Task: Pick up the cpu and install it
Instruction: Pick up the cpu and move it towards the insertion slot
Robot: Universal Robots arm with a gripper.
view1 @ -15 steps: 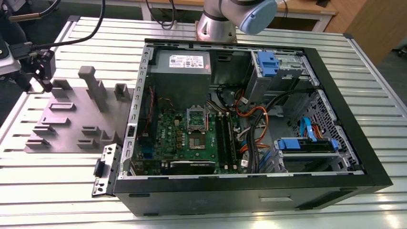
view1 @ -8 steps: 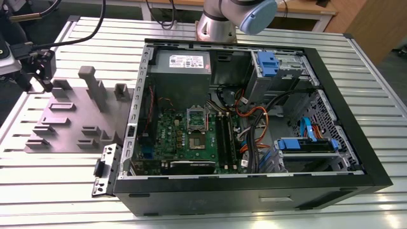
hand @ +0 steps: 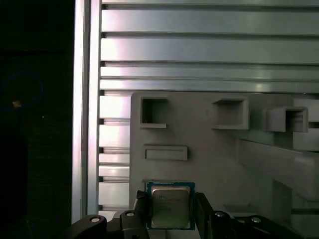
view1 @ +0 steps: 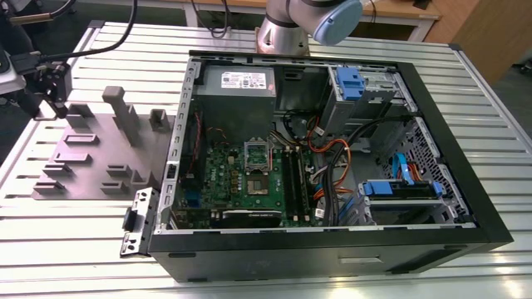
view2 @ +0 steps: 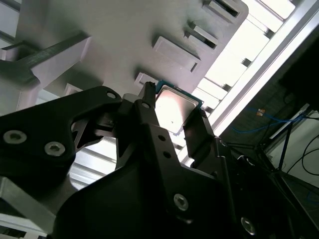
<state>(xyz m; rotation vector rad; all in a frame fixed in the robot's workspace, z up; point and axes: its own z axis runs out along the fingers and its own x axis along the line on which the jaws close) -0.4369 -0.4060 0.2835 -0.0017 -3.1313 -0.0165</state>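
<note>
First wrist view, end effector [hand: 171, 199] clamping cpu [hand: 170, 209] side edges, fixture plate [hand: 224, 164] beyond

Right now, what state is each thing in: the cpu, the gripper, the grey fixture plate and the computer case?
gripper: shut on the cpu.
cpu: metal top up, at the fixture plate; lifted.
fixture plate: lying flat, nearby pockets empty.
computer case: on its side, panel off, inside exposed.
</note>
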